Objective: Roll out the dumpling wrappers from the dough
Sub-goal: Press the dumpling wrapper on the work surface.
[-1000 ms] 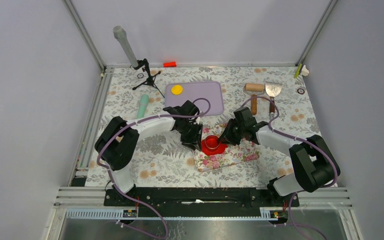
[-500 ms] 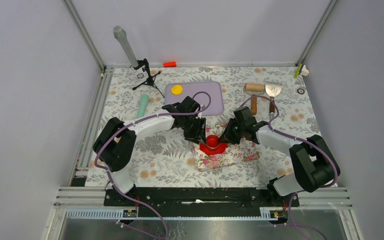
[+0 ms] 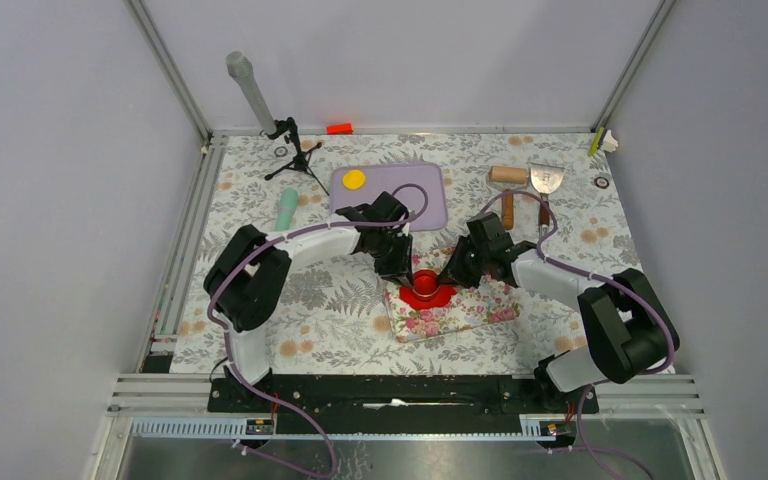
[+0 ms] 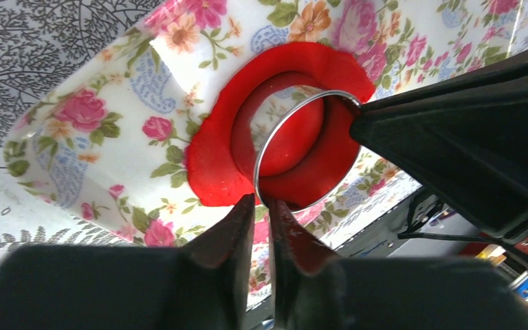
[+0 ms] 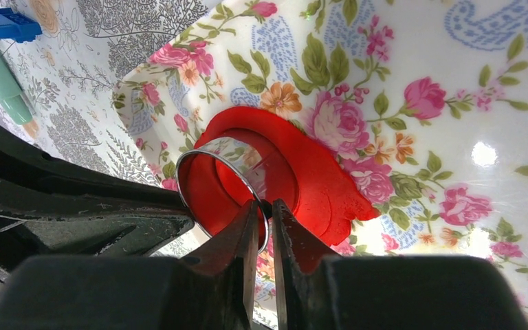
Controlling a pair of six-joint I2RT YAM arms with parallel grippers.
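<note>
A: Where's the dough (image 5: pixel 323 185)?
B: Flat red sheet on the left end of the floral board (image 3: pixel 480 305). The ring cutter (image 5: pixel 240 157) stands on it.
A: Jaws?
B: Both clenched on the cutter's rim. Left jaws pinch the side toward the board's left edge. Right jaws pinch the opposite side, toward the board's middle. Both wrist views show the thin wall between the fingers.
A: Wrappers?
B: The red wrapper (image 4: pixel 292 137) is the round patch inside the ring. Can't tell if it's cut clean through. The yellow wrapper (image 3: pixel 354 179) lies on the purple mat (image 3: pixel 415 200), well beyond the board's far-left corner.
A: What does the next move hang on?
B: Symmetry. The cutter sits dead between the two jaws. It's round, so there's no long axis to line up. Neither arm is nearer. My guess is a straight lift off the board, both arms together. Otherwise the ring tilts and drags the sheet.
A: Rolling pin?
B: The rolling pin (image 3: pixel 507 176) is on the desk (image 3: pixel 330 320), beyond the board's far-right side, nothing touching it.
</note>
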